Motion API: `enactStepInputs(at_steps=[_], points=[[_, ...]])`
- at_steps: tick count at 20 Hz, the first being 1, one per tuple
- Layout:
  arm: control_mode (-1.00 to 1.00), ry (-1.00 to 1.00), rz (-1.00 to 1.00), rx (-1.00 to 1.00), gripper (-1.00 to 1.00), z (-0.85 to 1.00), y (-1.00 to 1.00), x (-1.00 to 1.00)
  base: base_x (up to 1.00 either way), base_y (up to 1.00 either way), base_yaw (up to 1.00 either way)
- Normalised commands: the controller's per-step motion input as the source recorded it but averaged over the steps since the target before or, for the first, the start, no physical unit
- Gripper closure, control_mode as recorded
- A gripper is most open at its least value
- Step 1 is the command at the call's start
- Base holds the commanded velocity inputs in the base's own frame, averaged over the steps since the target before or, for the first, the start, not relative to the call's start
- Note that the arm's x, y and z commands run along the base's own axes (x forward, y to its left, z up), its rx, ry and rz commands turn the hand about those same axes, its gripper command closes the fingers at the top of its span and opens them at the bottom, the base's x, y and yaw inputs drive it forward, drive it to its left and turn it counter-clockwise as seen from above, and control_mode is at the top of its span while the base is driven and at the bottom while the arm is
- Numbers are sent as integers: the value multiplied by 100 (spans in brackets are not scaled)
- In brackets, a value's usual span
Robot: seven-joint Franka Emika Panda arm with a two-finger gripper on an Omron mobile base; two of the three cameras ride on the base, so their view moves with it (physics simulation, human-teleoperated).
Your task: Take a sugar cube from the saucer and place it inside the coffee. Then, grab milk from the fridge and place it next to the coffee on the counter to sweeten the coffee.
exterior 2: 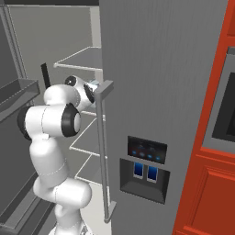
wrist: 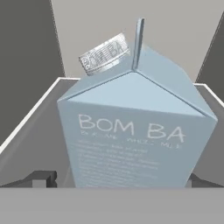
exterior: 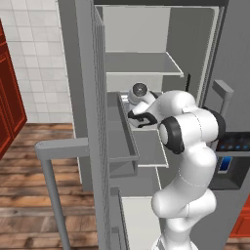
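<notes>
You're on the 2nd half of the job now: fetching the milk (wrist: pixel 135 131) from the fridge (exterior 2: pixel 160 69). The arm reaches in through the open door, past the door's bar handle (exterior 2: pixel 103 137), w/ the hand over a white inner shelf (exterior: pixel 146 63) at mid height. In the hand view the carton sits right in front of the cam, pale blue, gabled top w/ a ridge fin, "BOM BA" printed on the face, standing upright on the shelf inside the fridge compartment. The gripper (wrist: pixel 118 181) has its jaws spread: one dark tip (wrist: pixel 41 178) shows low on the left of the carton, the other (wrist: pixel 199 181) low on the right, so the carton sits btwn them. Whether the tips touch the carton sides yet, I can't tell; the left one looks a bit apart from it. No pinch visible, so treat the carton as not yet held. My read: you're at the pre-grasp, lined up well. Next move calls for closing on the carton's lower body, square to its flat sides, then a small lift to clear the shelf before pulling straight back out past the door. Watch the carton's tall top: it may tip if the squeeze lands off-centre. Then carry it to the counter and set it beside the cup.
</notes>
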Motion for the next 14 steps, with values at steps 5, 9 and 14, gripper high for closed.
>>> enactStepInputs(at_steps=[5, 9, 14], points=[[-100, 0, -5, 0, -100, 0, -3, 0, 0, 0, 0], [-100, 0, -3, 0, -100, 0, 0, 2, 0, 0, 0], [-100, 0, -1, 0, 100, 0, 0, 0, 0, 0, 0]])
